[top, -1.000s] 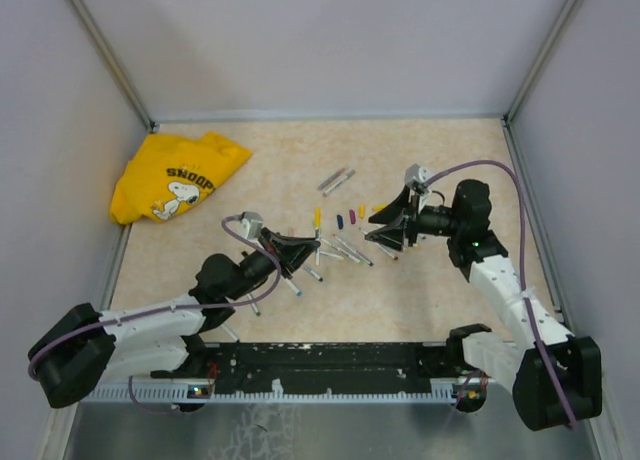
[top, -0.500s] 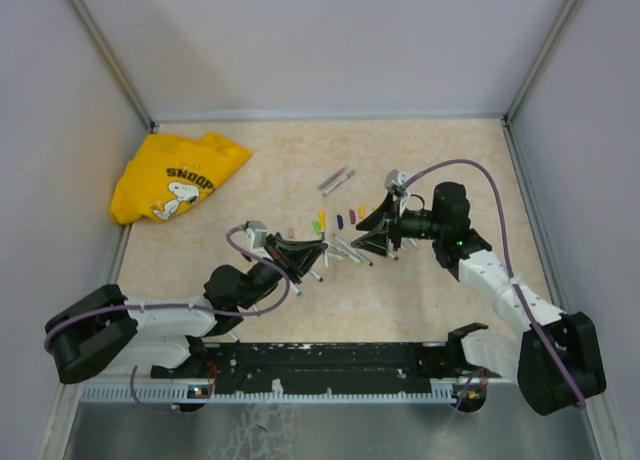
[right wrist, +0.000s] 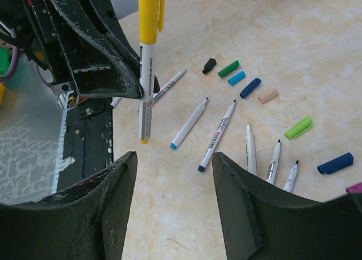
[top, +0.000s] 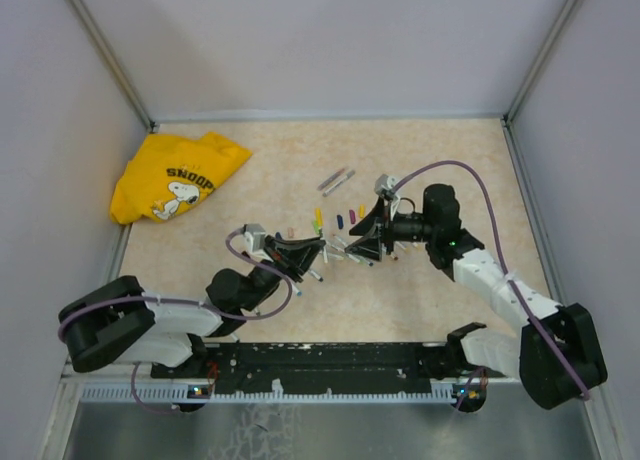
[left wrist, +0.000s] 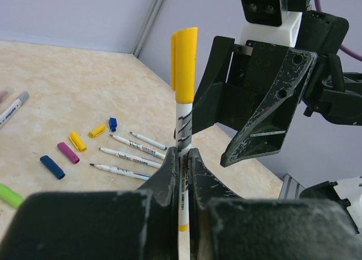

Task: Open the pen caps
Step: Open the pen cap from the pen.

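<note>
My left gripper (left wrist: 182, 155) is shut on a white marker (left wrist: 183, 133) and holds it upright above the table. The marker's yellow cap (left wrist: 185, 62) is still on. The cap also shows in the right wrist view (right wrist: 150, 14). My right gripper (right wrist: 175, 158) is open and empty, close to the right of the marker and facing it (top: 362, 242). Several loose caps lie on the table: yellow (left wrist: 77, 141), purple (left wrist: 68, 152), blue (left wrist: 52, 167), black (right wrist: 209, 65), green (right wrist: 228, 68), lime (right wrist: 298, 127). Several uncapped markers (right wrist: 217, 135) lie beside them.
A yellow Snoopy shirt (top: 175, 175) lies at the back left. Two capped grey pens (top: 337, 179) lie behind the caps. Walls close in the table on three sides. A black rail (top: 320, 360) runs along the near edge.
My right gripper has moved left toward the held marker and now stands just beside it. My left gripper has stayed nearly still with the marker.
</note>
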Tool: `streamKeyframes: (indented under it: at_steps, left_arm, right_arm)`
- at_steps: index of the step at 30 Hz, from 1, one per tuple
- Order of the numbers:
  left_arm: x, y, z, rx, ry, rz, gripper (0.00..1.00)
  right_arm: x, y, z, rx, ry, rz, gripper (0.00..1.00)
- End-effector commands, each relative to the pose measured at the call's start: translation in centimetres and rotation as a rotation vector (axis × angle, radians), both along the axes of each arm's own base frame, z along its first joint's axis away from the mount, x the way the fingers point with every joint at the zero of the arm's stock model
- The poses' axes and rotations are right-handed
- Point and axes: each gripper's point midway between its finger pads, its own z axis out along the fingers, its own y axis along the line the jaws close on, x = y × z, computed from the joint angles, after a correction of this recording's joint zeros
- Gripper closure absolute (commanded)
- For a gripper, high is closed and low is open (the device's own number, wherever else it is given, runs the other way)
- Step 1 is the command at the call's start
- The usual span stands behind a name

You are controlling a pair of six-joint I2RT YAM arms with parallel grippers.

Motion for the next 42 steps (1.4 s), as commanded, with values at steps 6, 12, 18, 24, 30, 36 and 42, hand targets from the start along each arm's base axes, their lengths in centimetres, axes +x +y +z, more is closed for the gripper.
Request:
streamKeyframes:
  at_steps: [6,12,18,24,30,36,42]
  left_arm:
    - [0.0,0.6,2.2,-0.124,-0.077,0.025,1.00]
    - [0.2,0.0,2.2,-0.148,-0.092,0.016,1.00]
    - [0.3,-0.5,2.9,-0.159,-0.108,0.010,1.00]
    - [0.3,-0.6,3.9,-0.186,-0.117,0.002,1.00]
    - [-0.1,-1.6,4.7,-0.226,-0.105,-0.051,1.00]
    - [-0.3,-1.8,5.7,-0.251,-0.114,-0.067,1.00]
    - [-0.4,-1.9,5.6,-0.260,-0.102,-0.080,1.00]
  right_arm:
    - [0.5,1.3,0.5,0.025,-0.020,-0.017,0.43]
    - [0.3,2.2,0.3,0.048,0.039,-0.032,0.43]
    - [0.6,3.0,-1.4,0.000,0.061,-0.055,0.44]
    - [0.2,3.7,-2.4,-0.022,0.066,-0.047,0.44]
    - [-0.2,4.1,-1.9,0.005,0.036,-0.041,0.48]
    - [-0.1,4.1,-1.5,0.017,0.025,-0.057,0.57]
    - [-0.3,4.0,-0.4,0.048,0.006,-0.059,0.90]
